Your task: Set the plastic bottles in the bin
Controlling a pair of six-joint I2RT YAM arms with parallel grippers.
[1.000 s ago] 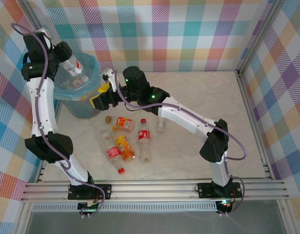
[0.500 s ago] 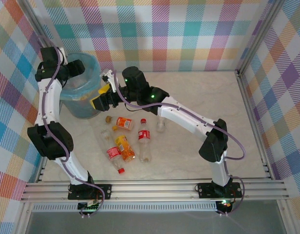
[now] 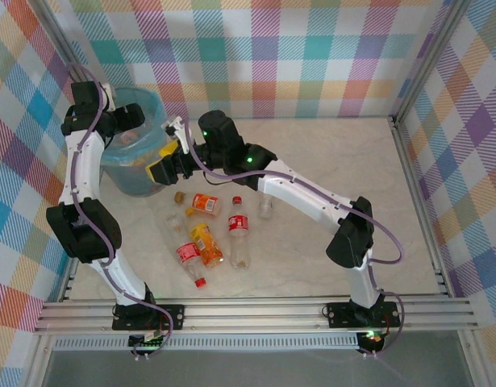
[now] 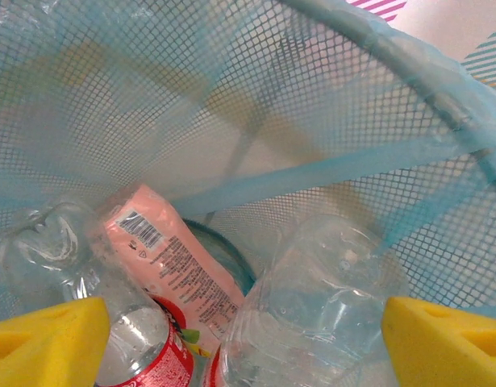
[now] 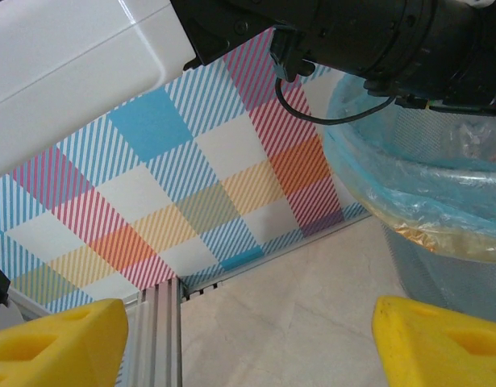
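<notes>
Hanging over the bin [image 3: 143, 176] at the far left of the tabletop [image 3: 328, 161], the left hand [image 4: 248, 339] is spread wide. Its yellow fingertips [image 4: 46, 343] sit at opposite lower corners of the wrist view, with nothing gripped between them. Below it, inside the bin's blue mesh wall, lie a crumpled clear bottle [image 4: 320, 314], a pink-label bottle [image 4: 171, 270] and a red-label bottle [image 4: 155, 355], all loose.

Just right of the bin, close to its wall, the right hand [image 3: 167, 159] hovers above the tabletop. Its yellow pads [image 5: 50, 343] stand well apart and it holds nothing. Its wrist camera looks past the bin's bagged rim toward the checked wall.

Further right and nearer the arms' bases, more bottles lie on the tabletop. There is a short orange bottle [image 3: 206, 203], a cola bottle [image 3: 237, 219] with a red cap, an orange-label bottle [image 3: 206, 243] and a red-capped bottle [image 3: 189, 258]. A few clear ones lie among them.
</notes>
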